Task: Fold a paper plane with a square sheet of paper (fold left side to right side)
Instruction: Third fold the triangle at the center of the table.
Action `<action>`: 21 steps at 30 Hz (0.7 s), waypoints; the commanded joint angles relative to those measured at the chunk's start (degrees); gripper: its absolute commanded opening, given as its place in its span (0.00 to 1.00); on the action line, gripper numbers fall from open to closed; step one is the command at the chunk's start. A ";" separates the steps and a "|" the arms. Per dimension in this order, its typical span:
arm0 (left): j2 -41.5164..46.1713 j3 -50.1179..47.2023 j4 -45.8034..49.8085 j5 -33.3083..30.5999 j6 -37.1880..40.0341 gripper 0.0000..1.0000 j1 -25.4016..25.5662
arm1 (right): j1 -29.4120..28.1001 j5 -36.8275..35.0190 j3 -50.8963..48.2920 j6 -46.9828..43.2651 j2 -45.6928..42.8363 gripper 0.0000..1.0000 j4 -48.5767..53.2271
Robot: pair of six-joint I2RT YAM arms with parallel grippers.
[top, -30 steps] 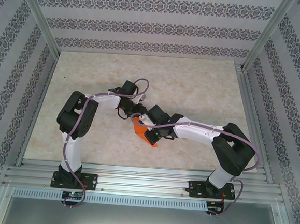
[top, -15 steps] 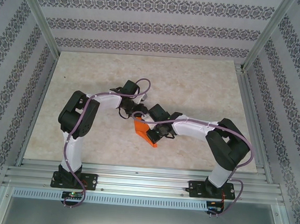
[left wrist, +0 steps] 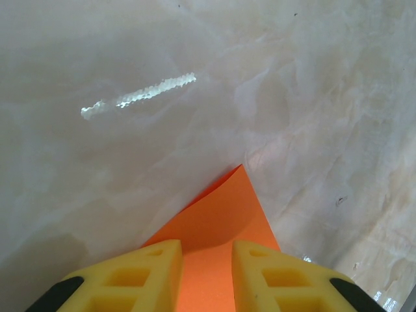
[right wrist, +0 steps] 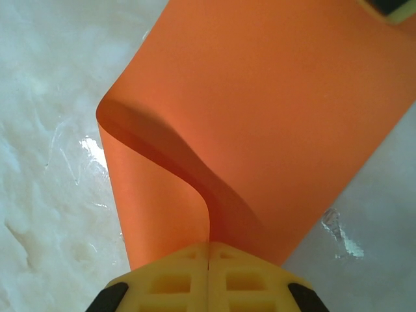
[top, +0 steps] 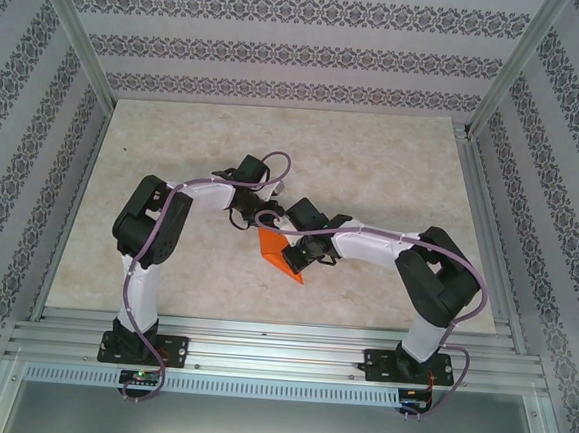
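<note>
Top external view: the orange sheet of paper (top: 286, 259) is seen near the middle of the desk (top: 393, 175), between the two arms. The left tool (top: 258, 217) and the right tool (top: 289, 245) are brought close together over it. The left tool is placed at the sheet's far end, and the right tool just beside it over the sheet's right part. A pointed corner is seen uncovered on the side nearer the arm bases.

From the left wrist, the left tool (left wrist: 207, 250) is shown released, its yellow fingers (left wrist: 149, 273) parted. The sheet (left wrist: 227, 208) is seen in the gap between them and ends in a pointed corner just ahead on the pale desk (left wrist: 130, 162). Whether the paper is pressed down by this tool cannot be told.

From the right wrist, the right tool (right wrist: 209, 250) is shown clenched, with its fingers (right wrist: 169, 281) closed together on an edge of the sheet (right wrist: 273, 110). From that pinch the paper is raised off the desk (right wrist: 39, 195) and bent over in a soft, uncreased curl at the left. A broad face of it is spread upward and to the right.
</note>
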State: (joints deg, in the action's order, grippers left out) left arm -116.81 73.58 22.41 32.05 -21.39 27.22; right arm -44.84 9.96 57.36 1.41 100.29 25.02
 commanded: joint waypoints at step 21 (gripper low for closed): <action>-2.37 0.60 2.20 -2.52 1.22 0.29 1.39 | 0.89 -1.17 1.18 0.30 3.59 0.00 0.25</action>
State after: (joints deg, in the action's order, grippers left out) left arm -116.90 73.82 22.41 31.75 -21.39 27.53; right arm -44.47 9.54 57.67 1.41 102.26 25.06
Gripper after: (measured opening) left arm 0.292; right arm 0.042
